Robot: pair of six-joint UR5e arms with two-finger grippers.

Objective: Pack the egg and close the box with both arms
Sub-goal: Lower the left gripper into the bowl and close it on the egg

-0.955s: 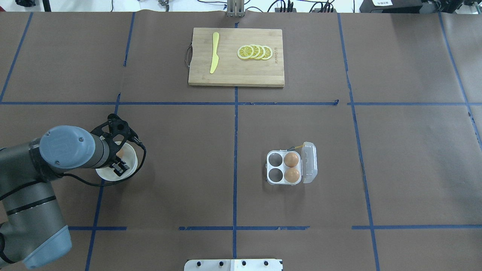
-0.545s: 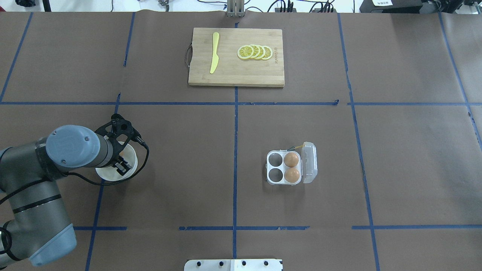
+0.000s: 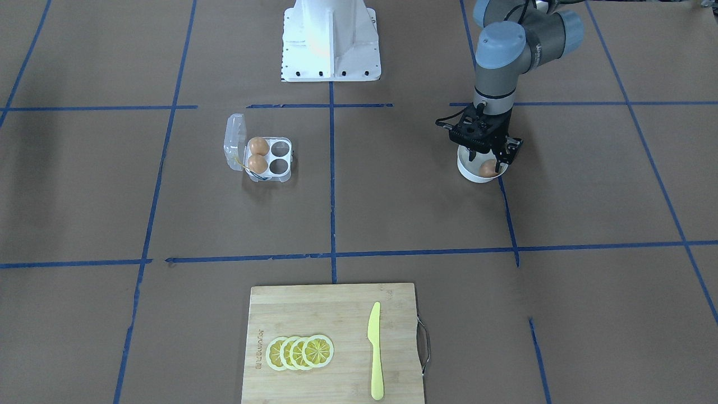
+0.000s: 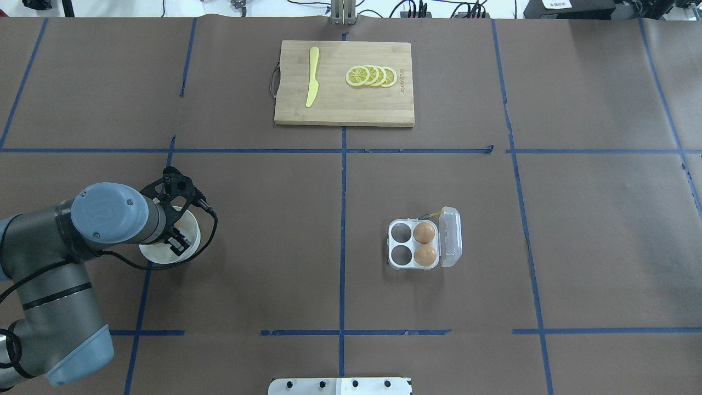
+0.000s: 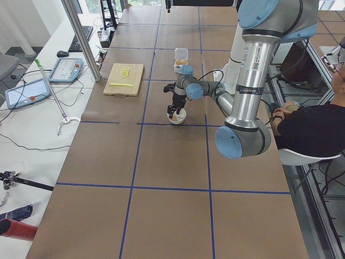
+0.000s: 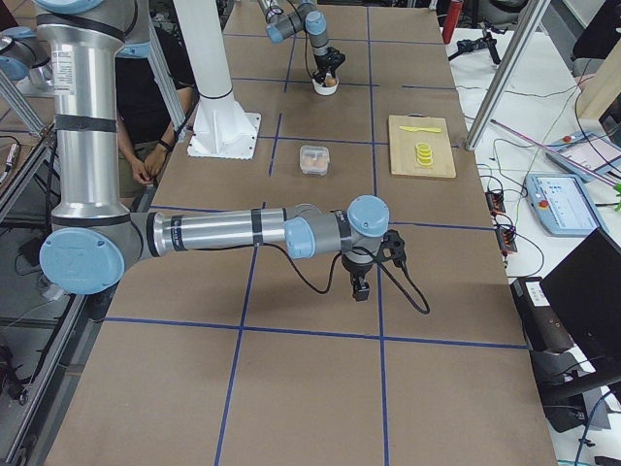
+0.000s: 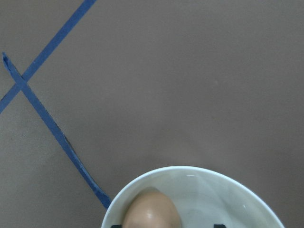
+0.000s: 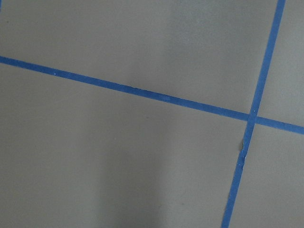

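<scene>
The egg (image 3: 488,168) is orange-brown and lies in a round white bowl (image 3: 468,171) on my left side. In the left wrist view the egg (image 7: 152,212) sits at the bowl's near left. My left gripper (image 3: 489,159) is open and points down into the bowl (image 4: 156,253), its fingertips (image 7: 217,225) on either side of the egg and apart from it. The box (image 4: 414,244) is a clear case with its lid (image 4: 451,236) open to the right, two brown eggs (image 4: 424,232) in its right holes and two left holes empty. My right gripper (image 6: 360,289) hangs low over bare table; I cannot tell whether it is open or shut.
A wooden cutting board (image 4: 344,104) at the far middle carries lemon slices (image 4: 371,75) and a yellow knife (image 4: 312,77). The white pedestal base (image 3: 331,39) stands on my side of the table. An operator (image 5: 310,127) sits beside the table.
My left arm has barely moved, and its gripper is still at the bowl. The box has not moved.
</scene>
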